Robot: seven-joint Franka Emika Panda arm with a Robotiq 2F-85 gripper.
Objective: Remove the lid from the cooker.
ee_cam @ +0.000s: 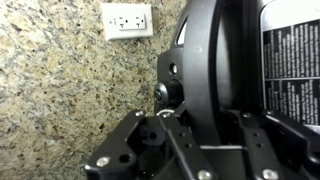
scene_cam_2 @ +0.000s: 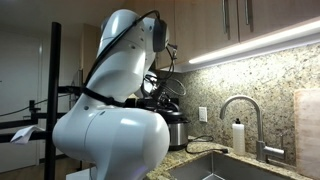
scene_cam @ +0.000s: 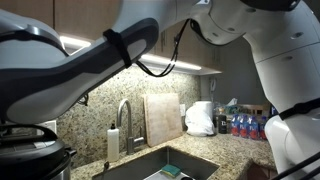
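Observation:
In the wrist view the black lid's curved handle runs down between my gripper's (ee_cam: 200,120) two fingers, which are closed against it. A knob-like fitting (ee_cam: 170,92) sticks out from its left face. The cooker's silver body with a black printed label (ee_cam: 290,70) is just to the right. In an exterior view the cooker (scene_cam_2: 176,128) stands on the counter behind the robot's white body, with the lid (scene_cam_2: 166,86) still on it. In an exterior view the cooker (scene_cam: 35,155) is at the bottom left, and the gripper is out of the frame.
Granite counter and backsplash with a wall outlet (ee_cam: 127,20). A sink (scene_cam: 165,165) with faucet (scene_cam: 124,115), a soap bottle (scene_cam: 113,142), a cutting board (scene_cam: 163,118), a white bag (scene_cam: 201,118) and bottles (scene_cam: 245,125) are to the right. Cabinets hang overhead.

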